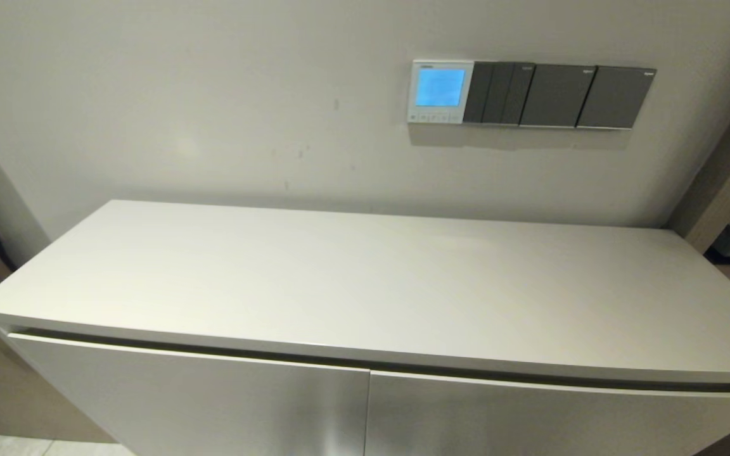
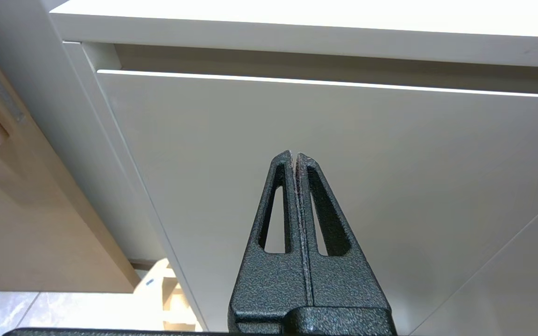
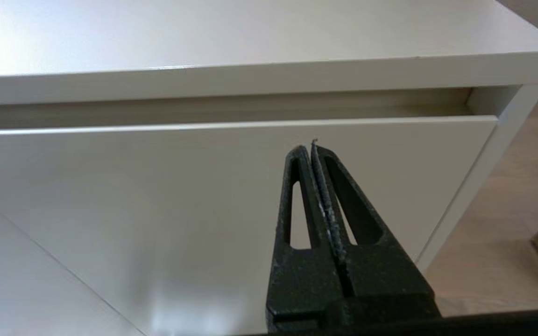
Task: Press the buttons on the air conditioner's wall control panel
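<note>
Both grippers are waiting low before the cabinet doors, outside the head view: left gripper and right gripper, each with fingers pressed together, probably to poke with a narrow tip. The control panel is facing out from the wall, blue-lit, beside dark switch plates; its buttons, barely resolvable, are running horizontally along its bottom edge.

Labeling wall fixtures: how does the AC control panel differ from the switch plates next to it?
The control panel is white; the switch plates are dark grey. The panel has a blue-lit screen and a row of tiny buttons; the plates have neither, only plain flat faces. Both sit in one row on the wall above the cabinet.
</note>
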Tool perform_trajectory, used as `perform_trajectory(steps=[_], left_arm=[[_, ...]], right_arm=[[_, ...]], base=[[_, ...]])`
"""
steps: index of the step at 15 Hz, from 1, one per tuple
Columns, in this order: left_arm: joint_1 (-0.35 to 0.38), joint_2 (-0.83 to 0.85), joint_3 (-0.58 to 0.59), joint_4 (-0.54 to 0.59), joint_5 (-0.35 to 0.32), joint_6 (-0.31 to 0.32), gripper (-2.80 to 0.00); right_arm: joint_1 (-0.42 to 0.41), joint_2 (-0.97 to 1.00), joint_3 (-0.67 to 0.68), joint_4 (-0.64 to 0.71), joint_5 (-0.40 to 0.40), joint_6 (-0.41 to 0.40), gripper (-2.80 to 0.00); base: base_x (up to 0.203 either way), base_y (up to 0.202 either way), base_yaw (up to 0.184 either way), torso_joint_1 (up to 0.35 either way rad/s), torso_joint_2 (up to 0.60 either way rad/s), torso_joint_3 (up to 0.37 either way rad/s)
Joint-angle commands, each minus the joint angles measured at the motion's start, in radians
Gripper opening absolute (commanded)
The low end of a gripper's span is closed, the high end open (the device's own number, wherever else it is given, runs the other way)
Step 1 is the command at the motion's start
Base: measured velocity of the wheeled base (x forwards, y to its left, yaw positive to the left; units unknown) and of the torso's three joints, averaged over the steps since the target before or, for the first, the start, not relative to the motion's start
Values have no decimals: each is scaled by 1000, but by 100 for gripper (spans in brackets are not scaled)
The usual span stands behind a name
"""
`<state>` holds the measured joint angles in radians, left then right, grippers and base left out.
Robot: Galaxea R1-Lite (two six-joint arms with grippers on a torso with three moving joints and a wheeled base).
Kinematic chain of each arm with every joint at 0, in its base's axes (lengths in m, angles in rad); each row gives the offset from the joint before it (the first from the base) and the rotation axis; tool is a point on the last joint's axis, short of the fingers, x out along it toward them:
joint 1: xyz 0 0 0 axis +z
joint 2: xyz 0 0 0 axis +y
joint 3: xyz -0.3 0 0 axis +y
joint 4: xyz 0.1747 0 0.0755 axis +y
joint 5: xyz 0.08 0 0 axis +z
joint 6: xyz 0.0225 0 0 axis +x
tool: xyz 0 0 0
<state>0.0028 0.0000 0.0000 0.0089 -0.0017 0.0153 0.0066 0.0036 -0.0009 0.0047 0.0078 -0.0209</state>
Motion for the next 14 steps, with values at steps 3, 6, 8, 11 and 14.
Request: perform_trajectory(steps=[3,6,8,11,14], left_arm=[[0,0,0,0,0,0,-280],[0,0,0,-1,0,0,-280],[0,1,0,0,0,0,-280],[0,1,0,0,0,0,-280],[0,1,0,-1,0,0,-280]], right_arm=[[-2,1,1,5,0,32,-280],[-2,1,1,5,-3,33,-280],[-2,1,1,5,-3,33,-280],[-2,1,1,5,-3,33,-280],[-2,-1,1,5,-3,33,-280]], base=[[0,0,0,0,0,0],[0,0,0,0,0,0],[0,0,0,0,0,0],[0,0,0,0,0,0],[0,0,0,0,0,0]])
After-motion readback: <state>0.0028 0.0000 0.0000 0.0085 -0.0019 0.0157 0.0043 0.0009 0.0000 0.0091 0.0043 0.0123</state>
